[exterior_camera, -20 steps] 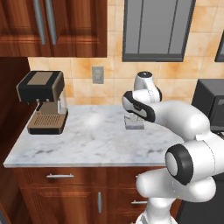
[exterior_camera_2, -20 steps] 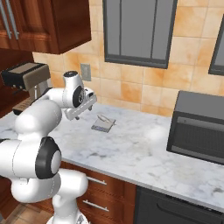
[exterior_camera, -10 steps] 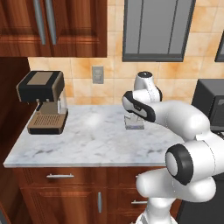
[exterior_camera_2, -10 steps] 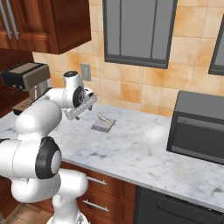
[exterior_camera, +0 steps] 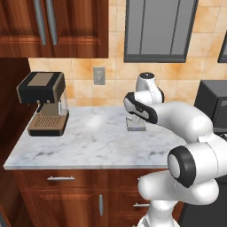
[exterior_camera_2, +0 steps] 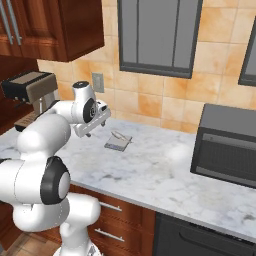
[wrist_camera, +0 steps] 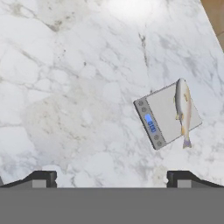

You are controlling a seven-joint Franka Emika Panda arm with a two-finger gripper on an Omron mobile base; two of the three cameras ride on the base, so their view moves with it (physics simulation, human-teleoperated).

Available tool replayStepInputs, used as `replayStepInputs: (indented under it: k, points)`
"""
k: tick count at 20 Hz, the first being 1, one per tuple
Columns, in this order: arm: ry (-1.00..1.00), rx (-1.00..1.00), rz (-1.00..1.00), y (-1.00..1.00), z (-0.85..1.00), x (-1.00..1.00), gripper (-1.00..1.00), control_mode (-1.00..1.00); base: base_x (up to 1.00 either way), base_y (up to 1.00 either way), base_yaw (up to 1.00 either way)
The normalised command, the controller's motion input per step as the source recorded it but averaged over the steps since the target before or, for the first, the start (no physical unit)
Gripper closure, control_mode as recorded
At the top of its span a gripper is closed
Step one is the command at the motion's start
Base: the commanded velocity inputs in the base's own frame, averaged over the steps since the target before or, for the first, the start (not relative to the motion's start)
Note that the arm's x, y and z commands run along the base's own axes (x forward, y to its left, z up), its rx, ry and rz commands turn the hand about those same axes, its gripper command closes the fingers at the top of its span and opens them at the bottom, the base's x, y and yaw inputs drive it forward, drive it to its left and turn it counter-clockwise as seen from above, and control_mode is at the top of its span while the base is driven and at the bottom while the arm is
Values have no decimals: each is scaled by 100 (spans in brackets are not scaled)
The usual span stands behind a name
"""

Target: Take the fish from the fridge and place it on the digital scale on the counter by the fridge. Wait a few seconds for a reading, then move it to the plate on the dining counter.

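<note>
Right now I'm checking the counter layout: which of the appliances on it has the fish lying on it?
The digital scale, the flat grey square with the blue display; the fish lies along one edge. The coffee machine and the dark oven carry nothing.

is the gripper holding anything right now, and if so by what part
Nothing is held. The gripper is open above the counter, and the fish lies on the digital scale, apart from the fingertips.

A small blue display with dark digits is seen on the scale (wrist_camera: 165, 117), but the figures cannot be read.
</note>
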Motion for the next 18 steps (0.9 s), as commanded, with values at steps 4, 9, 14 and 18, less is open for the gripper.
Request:
replayStepInputs:
  k: [4, 9, 14, 18]
  points:
    - [0, 0, 0, 0, 0, 0, -100, -100, 0, 0, 0]
    - [0, 0, 0, 0, 0, 0, -100, -100, 0, 0, 0]
    - [0, 0, 0, 0, 0, 0, -100, -100, 0, 0, 0]
    - [0, 0, 0, 0, 0, 0, -100, -100, 0, 0, 0]
